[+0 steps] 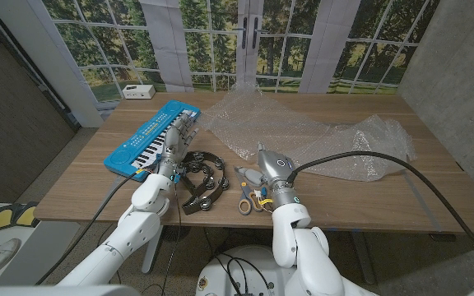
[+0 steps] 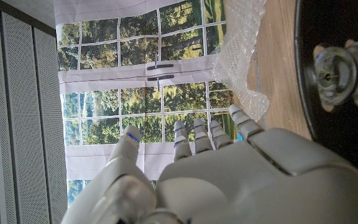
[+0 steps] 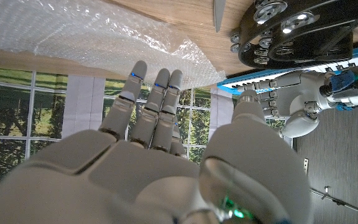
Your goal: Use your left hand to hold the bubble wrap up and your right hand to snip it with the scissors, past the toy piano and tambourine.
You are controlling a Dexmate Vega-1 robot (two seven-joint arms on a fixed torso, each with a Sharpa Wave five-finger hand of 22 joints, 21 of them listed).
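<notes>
Right now my left hand [image 1: 179, 136] hovers empty, fingers apart, over the piano [image 1: 151, 138] and tambourine [image 1: 203, 177]. My right hand [image 1: 267, 161] is also spread and empty, above the scissors [image 1: 251, 196]. Bubble wrap [image 1: 303, 131] lies on the table [image 1: 81, 177] beyond both.

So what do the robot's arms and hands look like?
Both arms are smooth, rounded white shells with a black cable running along each. The left hand and right hand are pale grey, shaped like a person's, with jointed fingers and tiny blue lights at the fingertips. The right wrist has a small green light.
</notes>
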